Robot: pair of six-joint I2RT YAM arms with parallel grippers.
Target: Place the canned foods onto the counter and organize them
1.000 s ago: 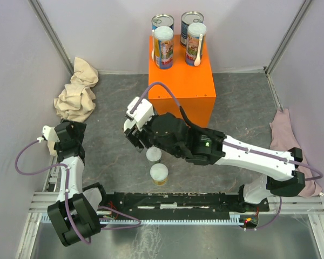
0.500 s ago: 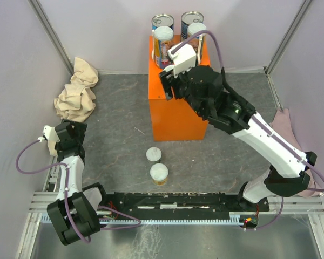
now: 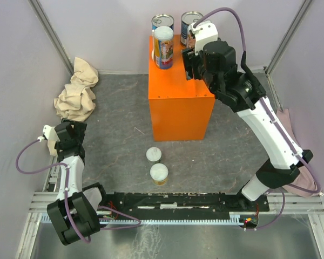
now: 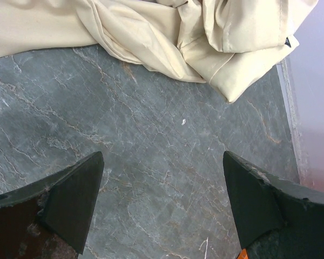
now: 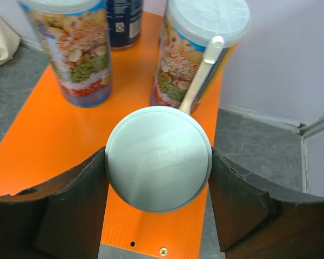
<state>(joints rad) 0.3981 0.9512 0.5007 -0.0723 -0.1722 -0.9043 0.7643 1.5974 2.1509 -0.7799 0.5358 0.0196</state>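
Observation:
My right gripper (image 5: 158, 162) is shut on a can with a pale lid (image 5: 158, 157), held above the right part of the orange counter (image 5: 54, 135). Just beyond it stand two colourful cans (image 5: 75, 54) (image 5: 197, 54), the right one with a white spoon on its side, and a blue tin (image 5: 124, 16). From above, the right gripper (image 3: 193, 51) is over the counter (image 3: 178, 102), next to a colourful can (image 3: 163, 47) and two blue tins (image 3: 162, 22) (image 3: 190, 17). Two white-lidded cans (image 3: 154, 155) (image 3: 159, 174) stand on the floor. My left gripper (image 4: 162, 205) is open over bare floor.
A beige cloth (image 3: 75, 91) lies crumpled at the left wall, its folds (image 4: 205, 38) just beyond the left fingers. A pink cloth (image 3: 283, 129) lies by the right wall. The black rail (image 3: 173, 202) runs along the near edge.
My right arm has risen a little from high in front of the counter and swung to above the counter's right part. The left arm has not moved.

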